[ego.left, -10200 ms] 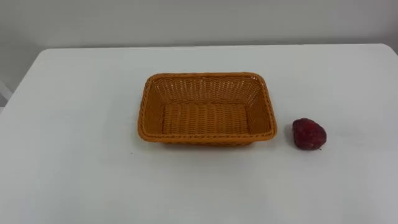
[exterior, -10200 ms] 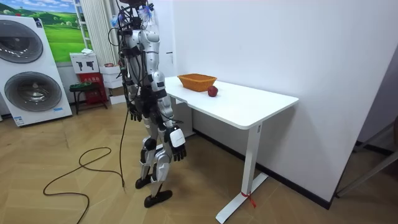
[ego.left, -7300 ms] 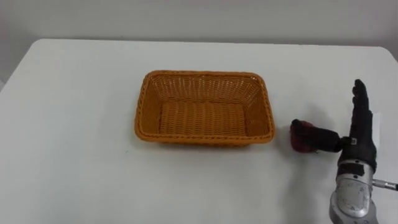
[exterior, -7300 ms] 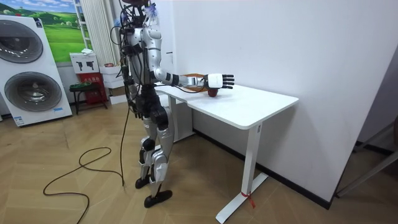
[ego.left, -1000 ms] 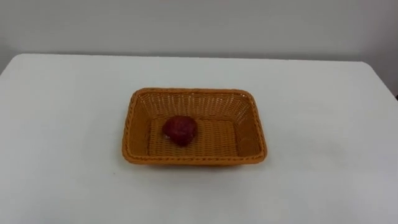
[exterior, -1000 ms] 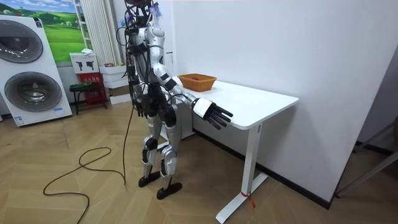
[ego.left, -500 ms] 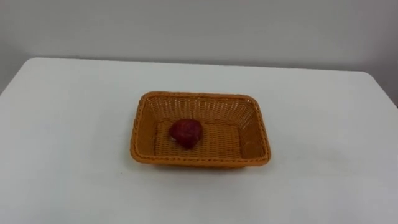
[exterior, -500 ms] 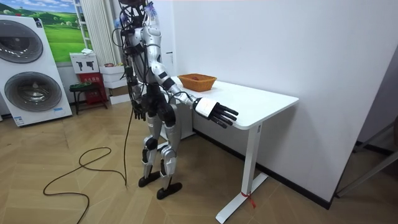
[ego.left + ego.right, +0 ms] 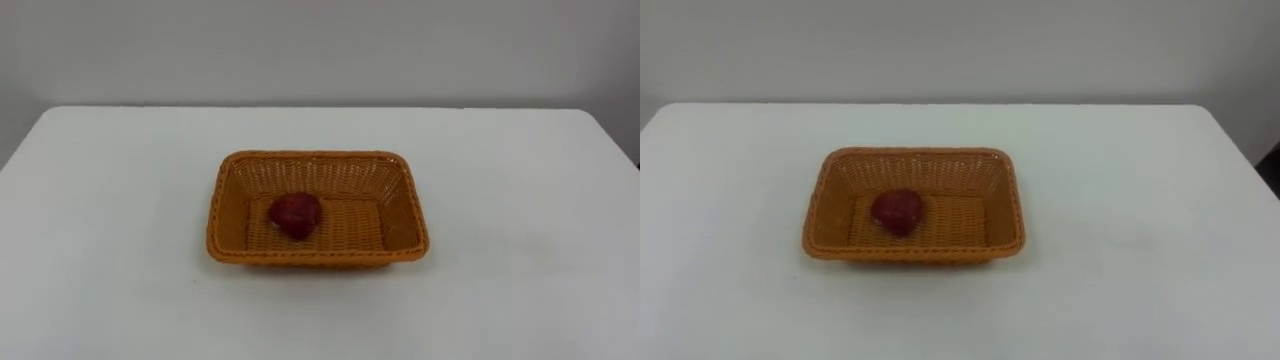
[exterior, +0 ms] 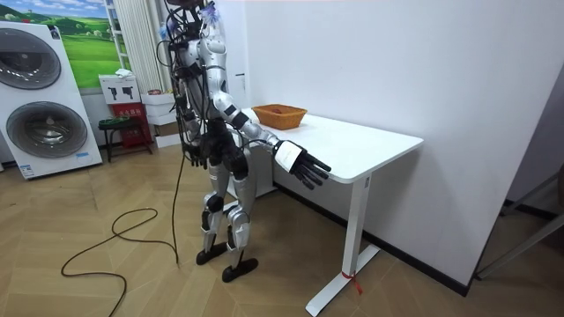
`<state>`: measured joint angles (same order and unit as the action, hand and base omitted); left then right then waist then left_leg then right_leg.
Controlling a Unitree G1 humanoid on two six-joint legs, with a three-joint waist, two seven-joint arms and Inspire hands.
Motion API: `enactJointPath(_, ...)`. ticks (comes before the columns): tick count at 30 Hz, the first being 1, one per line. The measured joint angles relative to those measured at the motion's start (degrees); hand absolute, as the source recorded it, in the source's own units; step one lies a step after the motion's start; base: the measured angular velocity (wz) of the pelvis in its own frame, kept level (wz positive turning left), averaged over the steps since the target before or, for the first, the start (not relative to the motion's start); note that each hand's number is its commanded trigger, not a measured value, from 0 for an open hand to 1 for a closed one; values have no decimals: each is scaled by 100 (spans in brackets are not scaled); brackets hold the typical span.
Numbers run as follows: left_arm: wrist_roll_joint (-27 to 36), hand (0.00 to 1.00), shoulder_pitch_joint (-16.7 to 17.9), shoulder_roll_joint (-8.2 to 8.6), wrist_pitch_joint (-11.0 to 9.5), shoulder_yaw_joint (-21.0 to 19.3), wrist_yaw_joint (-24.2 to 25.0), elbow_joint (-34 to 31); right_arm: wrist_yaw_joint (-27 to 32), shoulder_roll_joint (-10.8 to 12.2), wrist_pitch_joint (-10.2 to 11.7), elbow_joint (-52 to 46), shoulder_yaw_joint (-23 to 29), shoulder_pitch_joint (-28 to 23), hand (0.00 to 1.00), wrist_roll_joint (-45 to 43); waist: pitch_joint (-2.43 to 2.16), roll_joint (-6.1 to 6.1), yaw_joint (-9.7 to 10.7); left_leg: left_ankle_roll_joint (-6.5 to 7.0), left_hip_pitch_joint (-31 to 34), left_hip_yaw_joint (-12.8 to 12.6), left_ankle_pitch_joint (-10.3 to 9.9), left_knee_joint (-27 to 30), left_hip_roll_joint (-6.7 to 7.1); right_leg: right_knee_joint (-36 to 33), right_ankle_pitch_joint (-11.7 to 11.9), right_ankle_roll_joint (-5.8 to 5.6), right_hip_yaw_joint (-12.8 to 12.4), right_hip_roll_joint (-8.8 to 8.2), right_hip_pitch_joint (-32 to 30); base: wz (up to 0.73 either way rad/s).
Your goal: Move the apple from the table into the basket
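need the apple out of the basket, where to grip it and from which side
Grip the apple across its round middle, coming straight down from above: the walls of the basket ring it on every side, leaving only its top open.

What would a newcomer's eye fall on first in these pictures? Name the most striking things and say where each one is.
A dark red apple lies inside an orange woven basket, toward its left side. The basket sits near the middle of a white table. In the room view the robot stands by the table with its right hand held out open near the table's edge.
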<state>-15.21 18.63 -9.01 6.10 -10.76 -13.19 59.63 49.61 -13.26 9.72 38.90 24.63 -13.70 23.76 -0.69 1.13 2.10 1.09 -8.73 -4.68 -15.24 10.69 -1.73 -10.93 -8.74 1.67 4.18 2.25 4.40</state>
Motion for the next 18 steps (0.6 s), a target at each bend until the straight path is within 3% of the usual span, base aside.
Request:
enactJointPath(8, -4, 0, 25, -120, -257, -299, 35, -32, 979, -7, 26, -224, 638, 113, 0, 1404, 22, 121, 215, 11, 115, -22, 8, 15, 57, -274, -194, -21, -114, -31, -274, -4)
enactJointPath(10, -6, 0, 27, -162, -298, -302, 43, -75, 1140, -20, 150, -185, 884, 91, 0, 2120, 37, 153, 305, 12, 212, -13, 8, 53, 59, -281, -212, -21, -110, -34, -360, -2)
enactJointPath(12, -6, 0, 28, -202, -339, -309, 46, -177, 1196, -8, 167, -121, 977, 1, 0, 2713, 61, 198, 319, 11, 257, -5, 8, 60, 52, -272, -220, -9, -111, -29, -387, 3)
enactJointPath(18, -3, 0, 22, -234, -399, -391, 156, -246, 959, 9, 189, 593, 1135, -136, 0, 3890, 52, 186, 416, 11, 336, 3, 8, 70, 53, -291, -238, 0, -123, -33, -471, 0)
